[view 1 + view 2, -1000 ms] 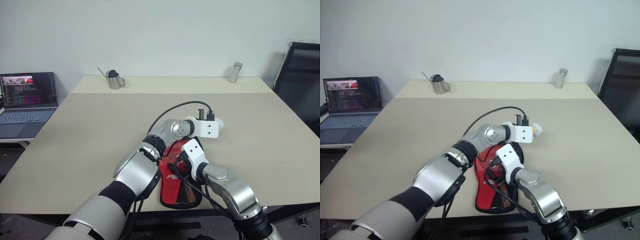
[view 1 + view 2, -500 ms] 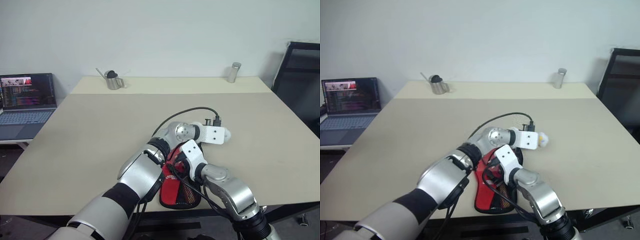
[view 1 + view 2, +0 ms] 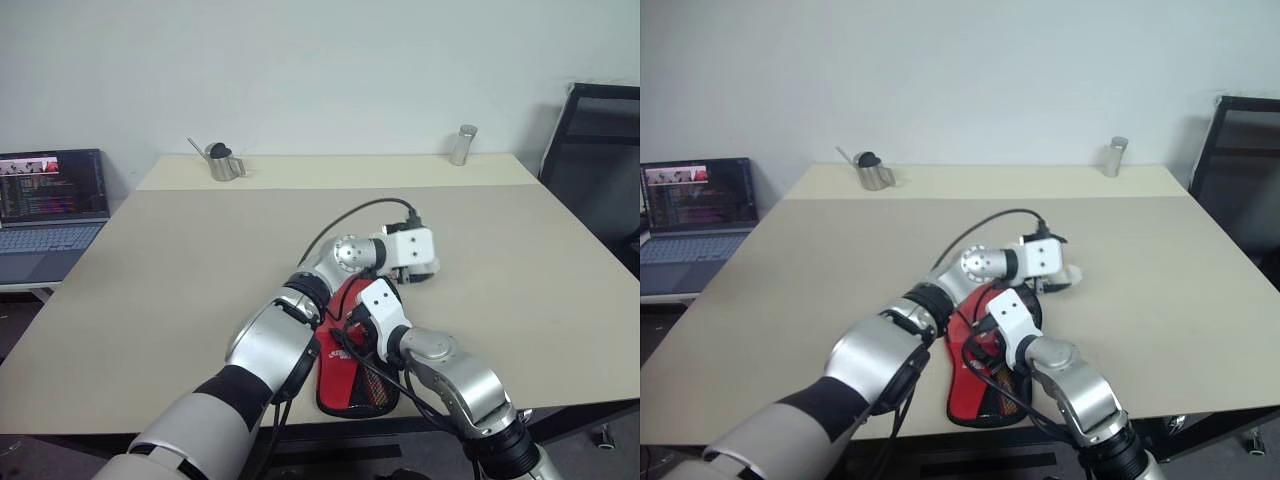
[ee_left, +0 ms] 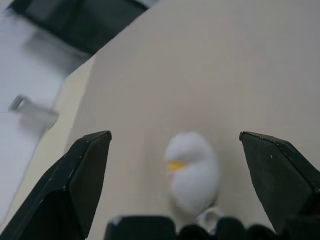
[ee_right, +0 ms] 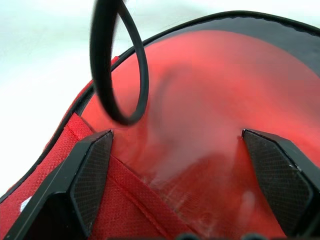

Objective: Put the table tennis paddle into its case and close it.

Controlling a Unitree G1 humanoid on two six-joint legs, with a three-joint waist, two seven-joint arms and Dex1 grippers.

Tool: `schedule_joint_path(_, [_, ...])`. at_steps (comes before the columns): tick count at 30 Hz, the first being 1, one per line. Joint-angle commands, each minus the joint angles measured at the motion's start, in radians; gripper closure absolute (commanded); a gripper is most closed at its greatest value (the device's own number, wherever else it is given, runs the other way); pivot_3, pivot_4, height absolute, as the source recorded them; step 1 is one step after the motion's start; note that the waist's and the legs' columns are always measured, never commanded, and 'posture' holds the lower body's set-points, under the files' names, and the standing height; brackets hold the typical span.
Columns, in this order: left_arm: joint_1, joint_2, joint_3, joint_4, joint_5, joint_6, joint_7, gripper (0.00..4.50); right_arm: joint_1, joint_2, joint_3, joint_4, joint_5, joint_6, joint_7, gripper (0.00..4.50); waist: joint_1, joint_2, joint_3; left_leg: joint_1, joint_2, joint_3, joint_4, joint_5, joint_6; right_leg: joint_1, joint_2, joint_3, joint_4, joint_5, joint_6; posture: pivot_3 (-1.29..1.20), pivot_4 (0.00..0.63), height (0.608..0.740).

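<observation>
Red paddle [image 5: 210, 110] in black-edged, red case [image 3: 372, 392]; white-yellow pull tag [image 4: 192, 172].

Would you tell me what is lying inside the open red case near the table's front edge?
Inside the case lies the table tennis paddle. Both arms cover the far end, and the case hides its handle.

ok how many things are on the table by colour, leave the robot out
red: 2, paddle, case
silver: 2, jug, canister
white: 1, pull tag
total: 5
</observation>
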Motion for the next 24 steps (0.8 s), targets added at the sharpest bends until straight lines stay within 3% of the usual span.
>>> schedule_joint_path(1, [-0.035, 0.052, 0.060, -0.037, -0.054, 0.058, 0.059, 0.03, 0.032, -0.010, 0.042, 0.084, 0.004, 0.053, 0.024, 0.00, 0.000, 0.000, 0.000, 0.000, 0.000, 0.000, 0.000, 0.000, 0.000, 0.000, 0.000, 0.000, 0.000, 0.000, 0.000, 0.00, 0.150, 0.740])
schedule_joint_path(6, [-0.030, 0.132, 0.132, -0.050, -0.120, 0.078, 0.034, 0.03, 0.017, -0.006, 0.025, 0.062, 0.025, 0.073, 0.035, 0.00, -0.001, 0.000, 0.000, 0.001, 0.000, 0.000, 0.000, 0.000, 0.000, 0.001, 0.001, 0.000, 0.001, 0.000, 0.000, 0.00, 0.150, 0.740])
schedule_joint_path(16, [0.104, 0.239, 0.335, -0.158, -0.404, 0.092, -0.364, 0.03, -0.035, 0.047, -0.138, -0.158, 0.152, 0.266, 0.040, 0.00, 0.001, 0.000, 0.000, 0.001, 0.000, 0.000, 0.000, 0.000, 0.000, 0.001, 0.001, 0.000, 0.001, 0.000, 0.000, 0.00, 0.150, 0.740])
schedule_joint_path(24, [0.292, 0.262, 0.318, -0.423, -0.535, 0.257, -0.631, 0.03, -0.159, -0.030, -0.302, -0.348, 0.312, 0.438, 0.115, 0.00, 0.002, 0.000, 0.000, -0.002, 0.000, -0.001, 0.002, 0.000, 0.000, -0.001, 0.000, 0.001, 0.002, 0.000, -0.001, 0.00, 0.150, 0.740])
